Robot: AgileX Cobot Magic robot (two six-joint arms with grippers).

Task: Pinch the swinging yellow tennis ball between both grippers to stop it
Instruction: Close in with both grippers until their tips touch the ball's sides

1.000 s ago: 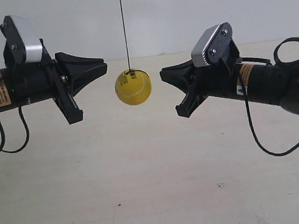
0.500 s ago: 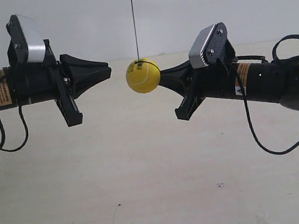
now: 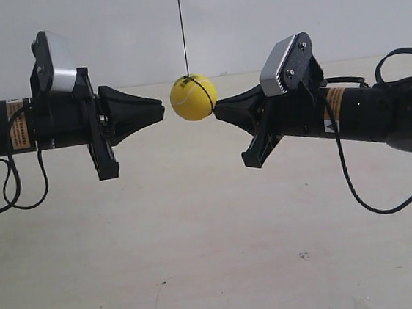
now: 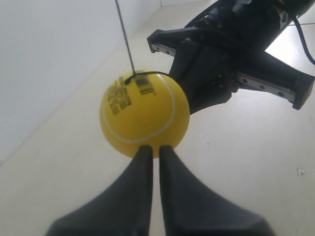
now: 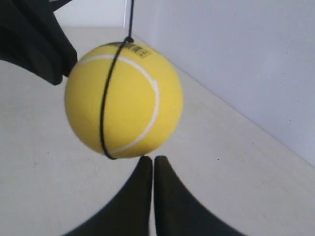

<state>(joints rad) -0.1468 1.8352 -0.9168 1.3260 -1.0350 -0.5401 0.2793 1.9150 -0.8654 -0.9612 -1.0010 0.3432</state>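
Note:
The yellow tennis ball (image 3: 193, 97) hangs on a thin dark string between two black pointed grippers. The gripper at the exterior view's left (image 3: 163, 111), which the left wrist view shows as mine on the left (image 4: 155, 147), is shut, its tip a sliver from the ball (image 4: 144, 113). From the exterior view's right, my right gripper (image 3: 214, 109) points at the ball's lower side. It is shut too (image 5: 150, 158), just at the ball's lower right. Whether either tip touches the ball cannot be told. Neither gripper holds anything between its own fingers.
A pale table surface (image 3: 217, 257) lies well below both arms, and a white wall (image 3: 323, 9) stands behind. Black cables (image 3: 372, 196) loop down from the arm at the exterior view's right, and more (image 3: 11, 197) hang from the other arm.
The arm at the exterior view's left has pushed right toward the ball. The ball swung right, then back a little to the left. The other arm has stayed nearly still over the last half second.

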